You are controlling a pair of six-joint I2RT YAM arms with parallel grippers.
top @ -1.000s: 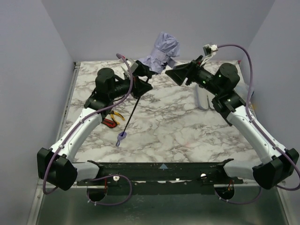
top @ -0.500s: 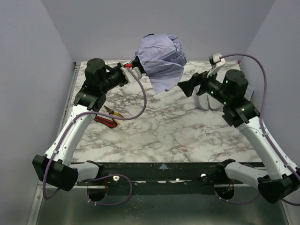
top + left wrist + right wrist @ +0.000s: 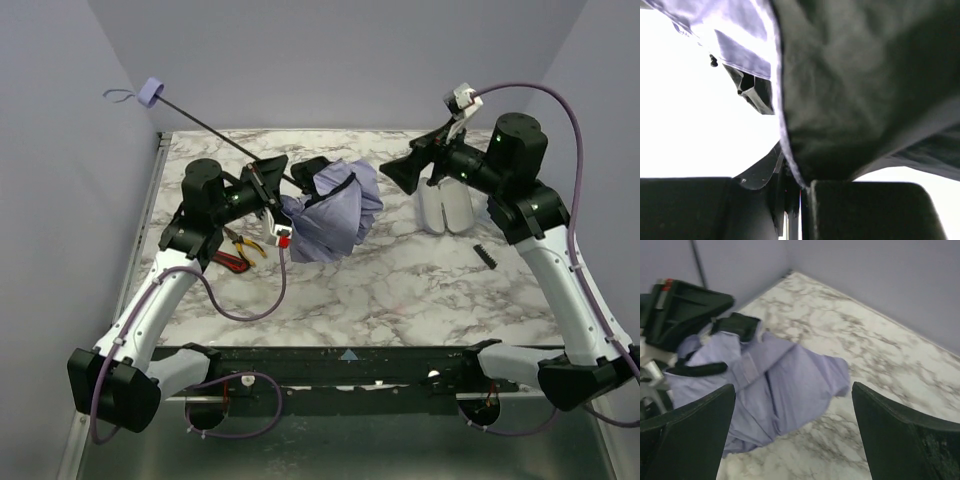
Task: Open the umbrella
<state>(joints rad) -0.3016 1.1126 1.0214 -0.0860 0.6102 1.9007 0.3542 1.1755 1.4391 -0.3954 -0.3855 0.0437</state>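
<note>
Left pincer [image 3: 268, 188] grasps the umbrella [image 3: 335, 212] by its shaft [image 3: 210, 137], lavender fabric sagging over the marble table [image 3: 400, 285] (handle [image 3: 150, 91] aloft); right pincer [image 3: 393, 172], released, hovers beside the umbrella.

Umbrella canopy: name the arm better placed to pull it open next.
Right. The right gripper is open, empty, facing the canopy; the left gripper is shut on the shaft, so likely busy.
</note>
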